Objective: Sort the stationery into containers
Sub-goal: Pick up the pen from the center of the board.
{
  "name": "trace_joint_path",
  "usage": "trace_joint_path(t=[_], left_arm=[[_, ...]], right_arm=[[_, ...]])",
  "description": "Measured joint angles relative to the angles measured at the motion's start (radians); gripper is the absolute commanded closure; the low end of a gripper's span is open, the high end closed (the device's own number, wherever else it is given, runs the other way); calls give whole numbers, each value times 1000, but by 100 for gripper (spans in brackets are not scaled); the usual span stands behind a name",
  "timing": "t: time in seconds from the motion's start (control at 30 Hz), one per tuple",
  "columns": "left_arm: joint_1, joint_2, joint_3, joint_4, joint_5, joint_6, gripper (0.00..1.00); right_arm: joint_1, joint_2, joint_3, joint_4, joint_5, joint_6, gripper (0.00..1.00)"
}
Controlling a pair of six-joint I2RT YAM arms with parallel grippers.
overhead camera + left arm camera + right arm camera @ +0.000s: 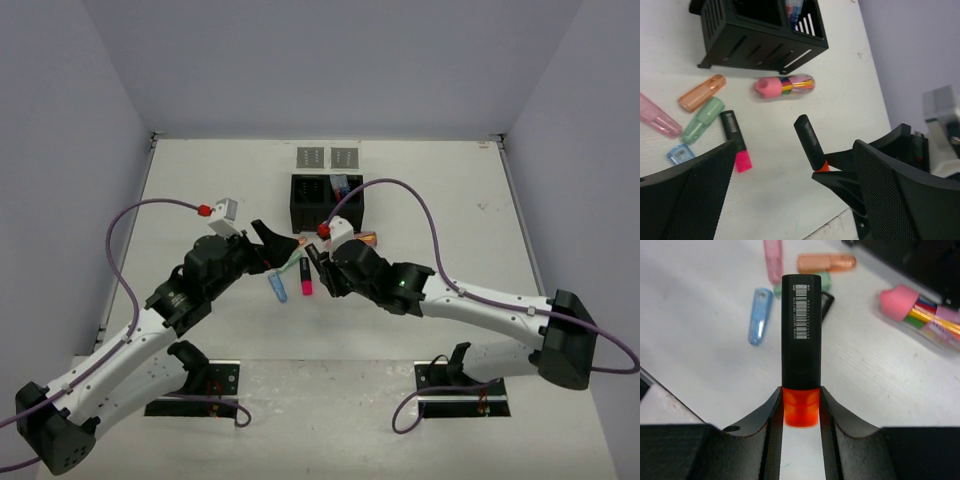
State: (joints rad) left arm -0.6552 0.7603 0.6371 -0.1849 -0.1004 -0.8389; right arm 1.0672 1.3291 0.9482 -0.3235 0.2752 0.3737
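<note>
Flanking white table [230,172], lavender walls [330,60]

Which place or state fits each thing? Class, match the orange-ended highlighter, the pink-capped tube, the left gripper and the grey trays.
Things:
1 orange-ended highlighter
2 pink-capped tube
3 left gripper
4 grey trays

Places or states:
A open, holding nothing
B beyond the far side of the box
C clamped in the right gripper
D lying on the table, on the box's near side

Pairs: 1-C, 2-D, 3-A, 4-B
</note>
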Motion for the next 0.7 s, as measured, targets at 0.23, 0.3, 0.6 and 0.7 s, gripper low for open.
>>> trace_joint_path(t=[0.23, 0.3, 0.6, 0.7], left_arm=[[0, 74, -52, 249, 102, -124, 20], [0, 108, -52, 299, 134, -143, 32], [0, 225, -52, 424, 246, -181, 89], [0, 234, -52, 444, 270, -169, 100]], right_arm=[[51, -171, -145, 177, 5, -30, 100], [60, -188, -147, 198, 5, -41, 100], [67, -202, -144, 246, 23, -77, 100], [67, -200, -134, 243, 41, -85, 100]])
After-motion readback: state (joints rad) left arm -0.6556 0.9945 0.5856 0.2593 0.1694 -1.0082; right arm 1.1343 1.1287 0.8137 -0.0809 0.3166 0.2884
